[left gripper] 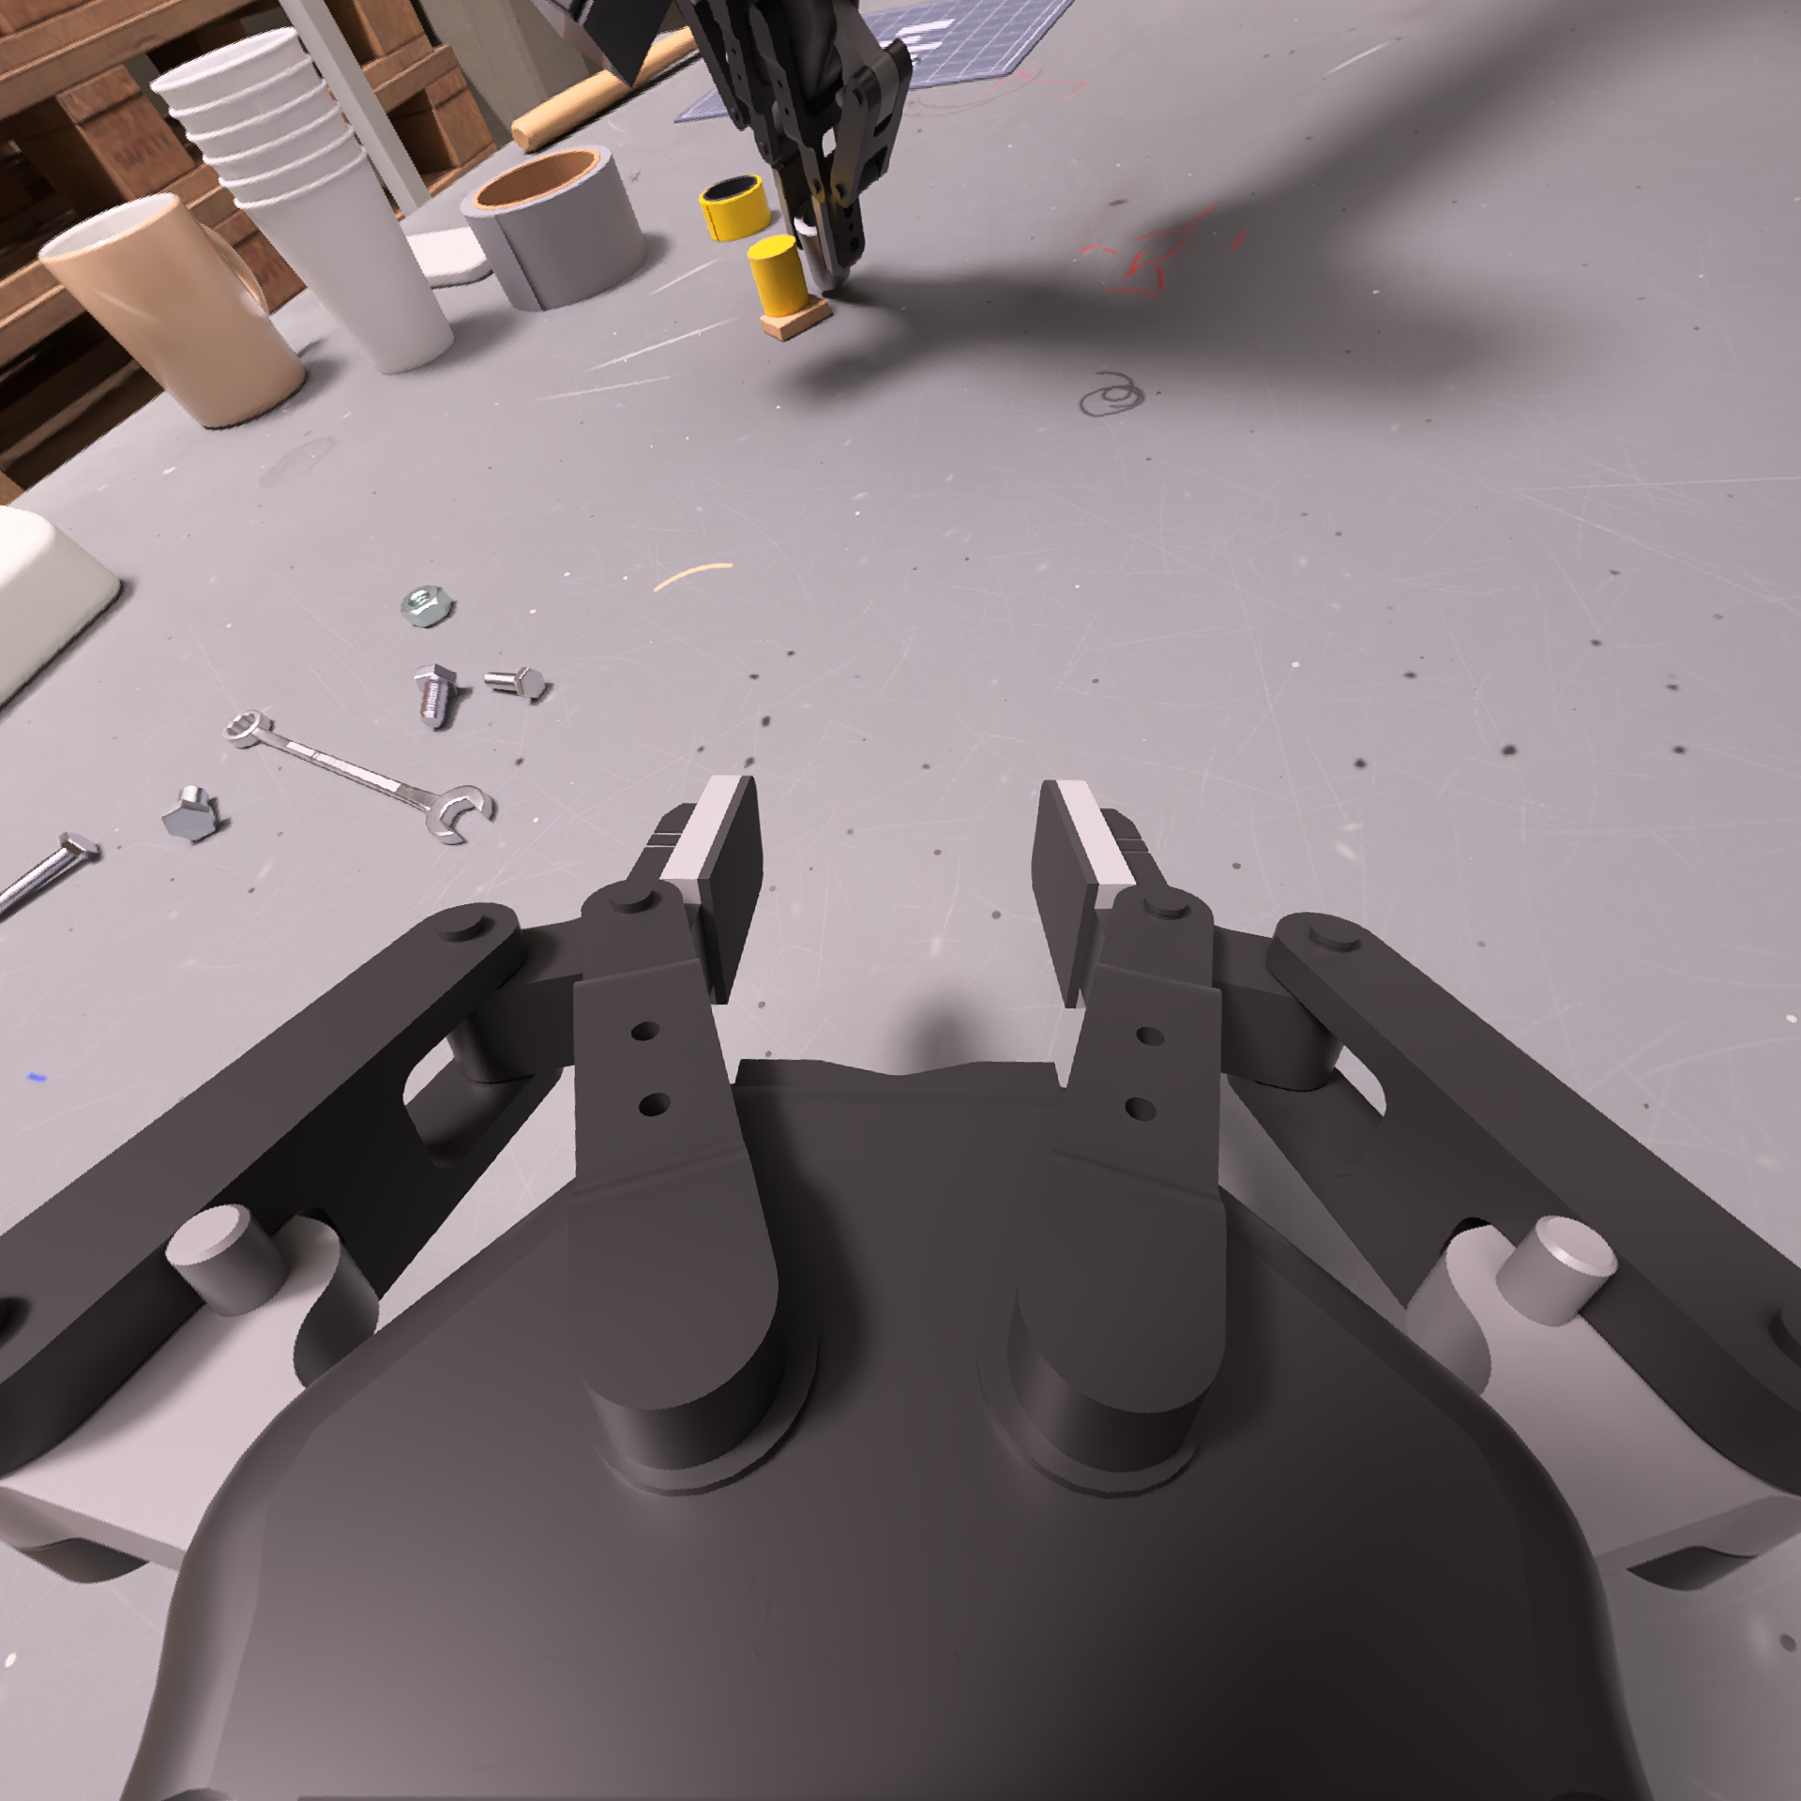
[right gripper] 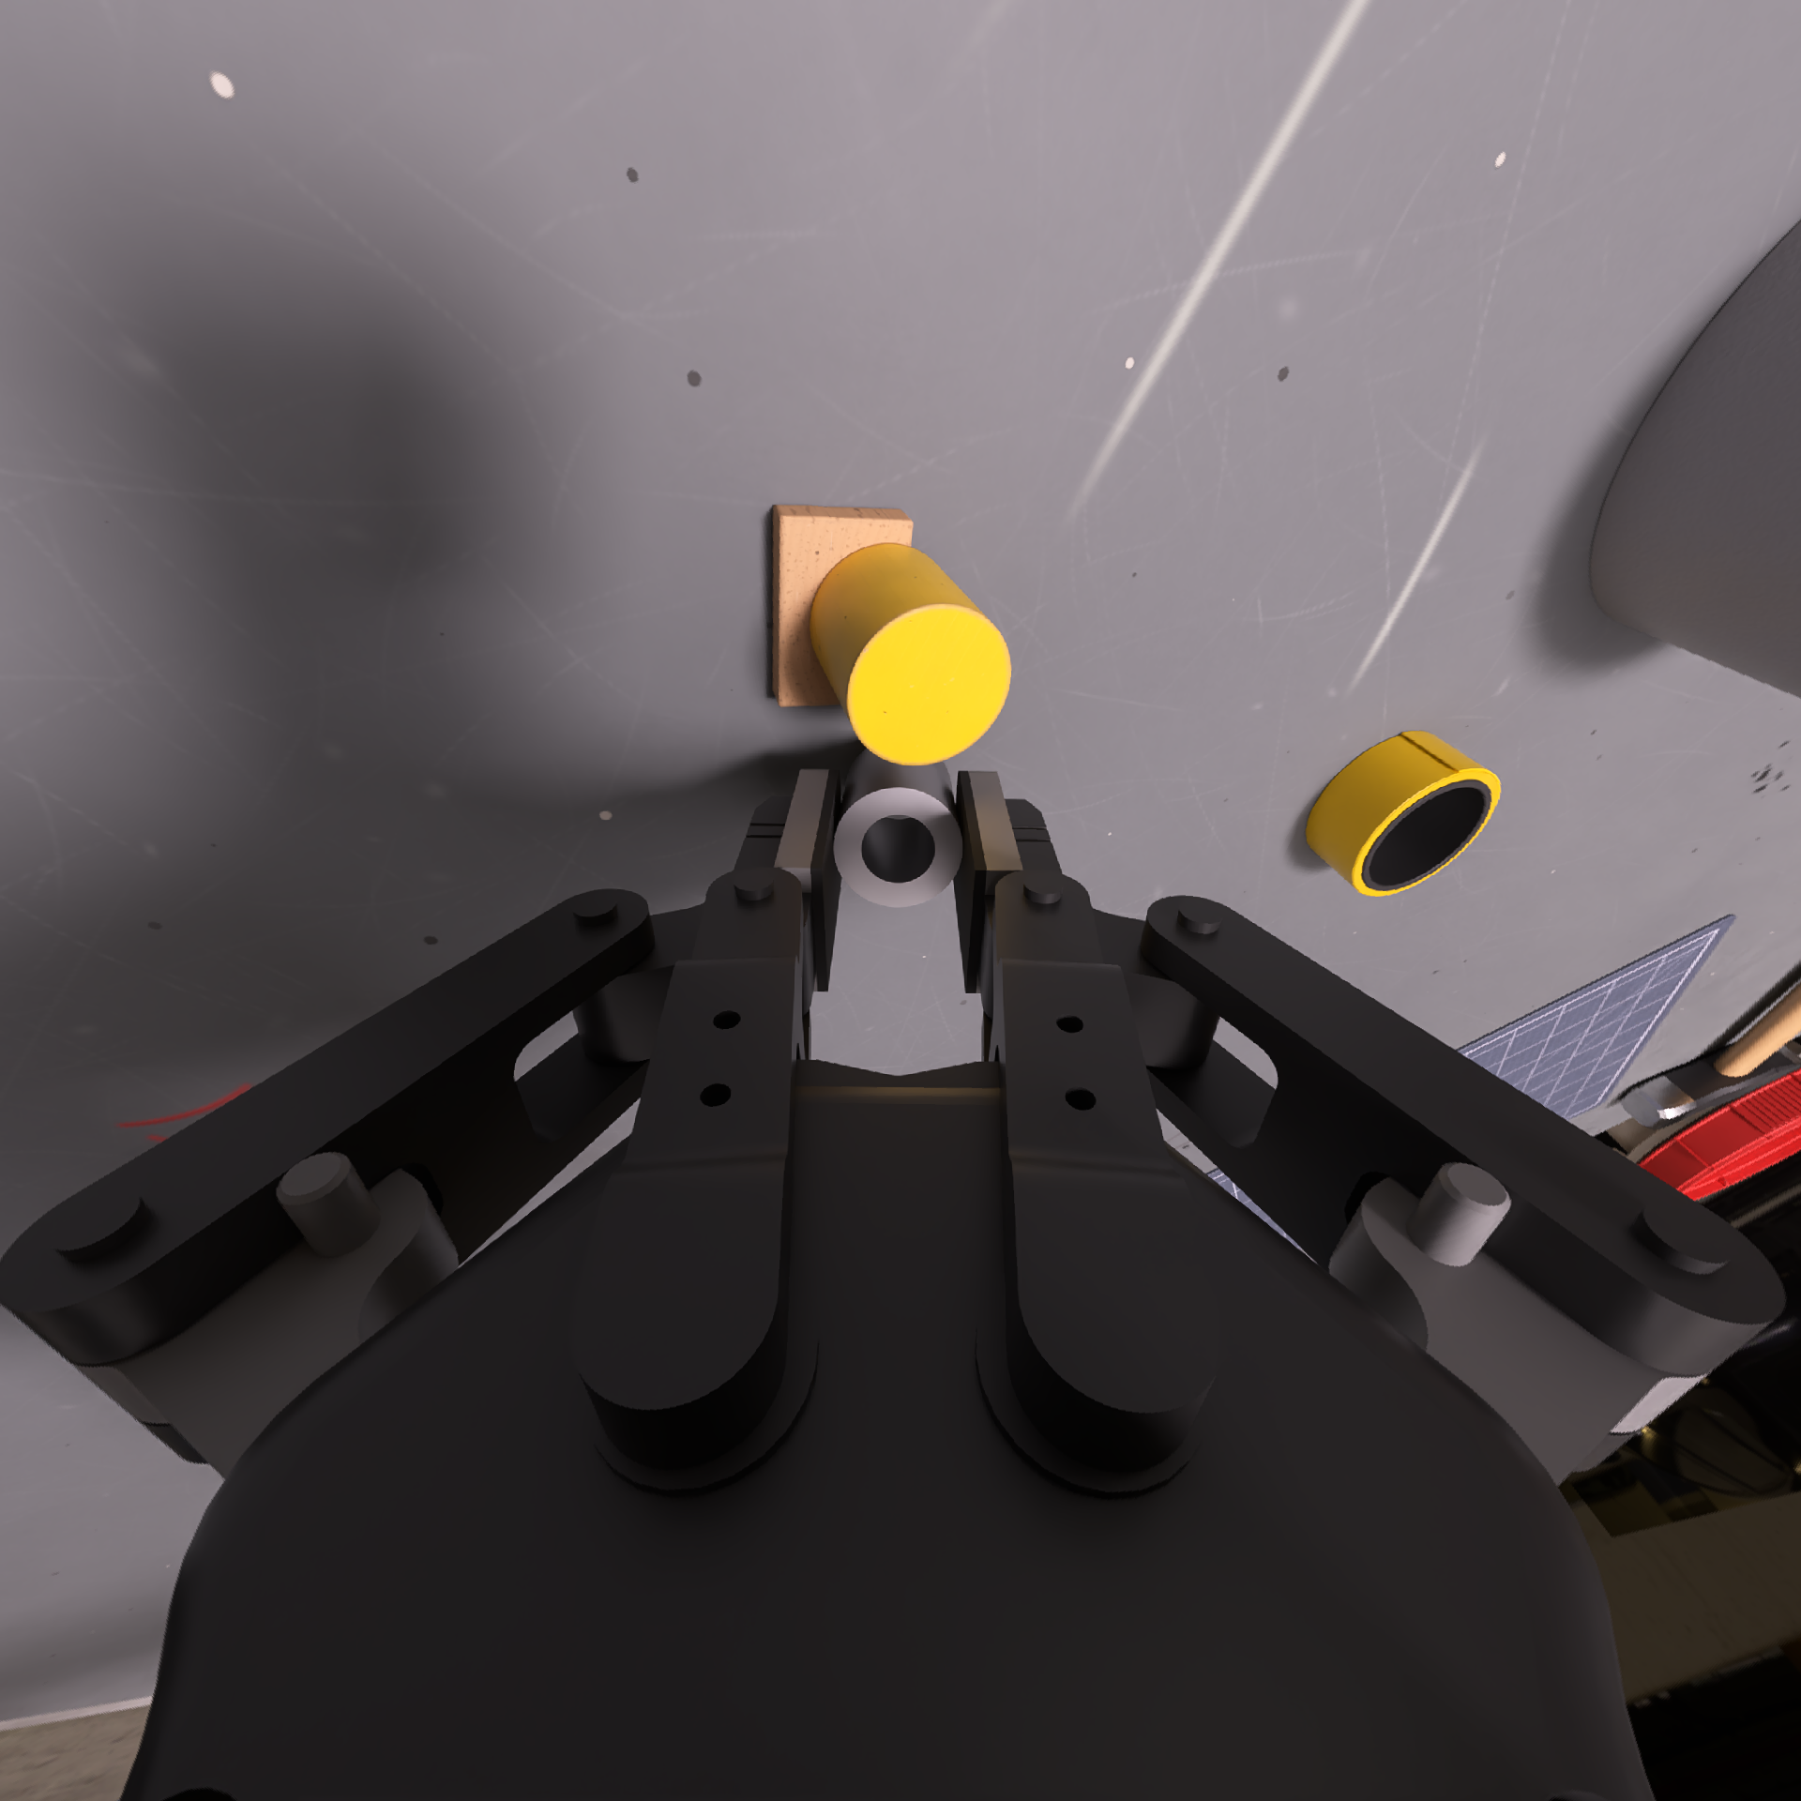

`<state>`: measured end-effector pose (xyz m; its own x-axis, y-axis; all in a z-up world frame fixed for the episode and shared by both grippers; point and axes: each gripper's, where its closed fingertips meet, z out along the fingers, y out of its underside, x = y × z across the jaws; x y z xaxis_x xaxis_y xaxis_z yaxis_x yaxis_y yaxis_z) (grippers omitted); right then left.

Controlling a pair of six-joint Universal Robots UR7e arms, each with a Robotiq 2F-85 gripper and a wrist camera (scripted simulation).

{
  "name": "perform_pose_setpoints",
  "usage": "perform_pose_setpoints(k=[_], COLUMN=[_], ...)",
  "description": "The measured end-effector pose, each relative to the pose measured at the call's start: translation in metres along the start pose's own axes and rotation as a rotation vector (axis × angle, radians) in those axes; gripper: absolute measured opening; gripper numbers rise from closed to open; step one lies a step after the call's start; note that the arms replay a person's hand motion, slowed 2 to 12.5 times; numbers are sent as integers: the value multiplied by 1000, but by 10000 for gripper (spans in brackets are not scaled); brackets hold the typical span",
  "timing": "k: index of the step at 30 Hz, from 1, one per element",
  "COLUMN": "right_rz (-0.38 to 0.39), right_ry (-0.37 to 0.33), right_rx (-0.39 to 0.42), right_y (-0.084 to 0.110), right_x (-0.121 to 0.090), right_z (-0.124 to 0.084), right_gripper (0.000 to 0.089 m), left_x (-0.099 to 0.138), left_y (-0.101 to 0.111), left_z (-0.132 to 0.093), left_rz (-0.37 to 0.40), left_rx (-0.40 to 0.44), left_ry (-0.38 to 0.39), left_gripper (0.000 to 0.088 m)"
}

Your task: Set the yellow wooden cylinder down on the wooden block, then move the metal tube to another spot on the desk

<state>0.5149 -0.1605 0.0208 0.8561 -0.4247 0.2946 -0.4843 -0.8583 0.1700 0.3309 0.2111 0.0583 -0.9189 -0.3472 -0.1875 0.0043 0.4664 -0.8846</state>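
The yellow wooden cylinder [right gripper: 916, 663] stands upright on the small wooden block [right gripper: 809, 594] on the grey desk. Right beside it stands the grey metal tube [right gripper: 895, 846], upright, with its open end towards the camera. My right gripper [right gripper: 897, 814] is shut on the tube, one pad on each side. In the left wrist view the cylinder [left gripper: 777, 273] and block [left gripper: 799, 320] are far off, with the right gripper [left gripper: 828, 263] reaching down next to them and hiding most of the tube. My left gripper [left gripper: 897, 819] is open and empty above bare desk.
A yellow tape roll [right gripper: 1403, 814] lies right of the tube; a grey tape roll [left gripper: 555, 224], stacked white cups [left gripper: 312, 195] and a beige cup [left gripper: 166, 312] stand at the left. A wrench [left gripper: 361, 775], bolts [left gripper: 434, 692] and a nut [left gripper: 426, 606] lie near my left gripper. A cutting mat [right gripper: 1598, 1023] lies behind.
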Motion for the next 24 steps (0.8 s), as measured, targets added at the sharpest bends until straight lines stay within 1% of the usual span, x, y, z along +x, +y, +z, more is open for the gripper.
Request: perform_pose_setpoints(k=[6, 8, 12, 20, 24], right_rz=[6, 10, 19, 30, 36], right_ry=[9, 7, 4, 27, 40], right_rx=[-10, -11, -8, -12, 25], right_y=[1, 1, 2, 6, 3], right_x=[2, 2, 2, 6, 7], right_z=[4, 4, 5, 0, -10], right_gripper=[212, 296, 392, 444, 459], left_x=[0, -1, -1, -2, -2], left_y=[0, 0, 0, 0, 0], left_z=[0, 0, -1, -1, -1], left_rz=[2, 2, 0, -4, -7], left_rx=[-1, -2, -2, 0, 2], left_ry=[-2, -3, -4, -6, -5], left_gripper=[501, 500, 500, 501, 501])
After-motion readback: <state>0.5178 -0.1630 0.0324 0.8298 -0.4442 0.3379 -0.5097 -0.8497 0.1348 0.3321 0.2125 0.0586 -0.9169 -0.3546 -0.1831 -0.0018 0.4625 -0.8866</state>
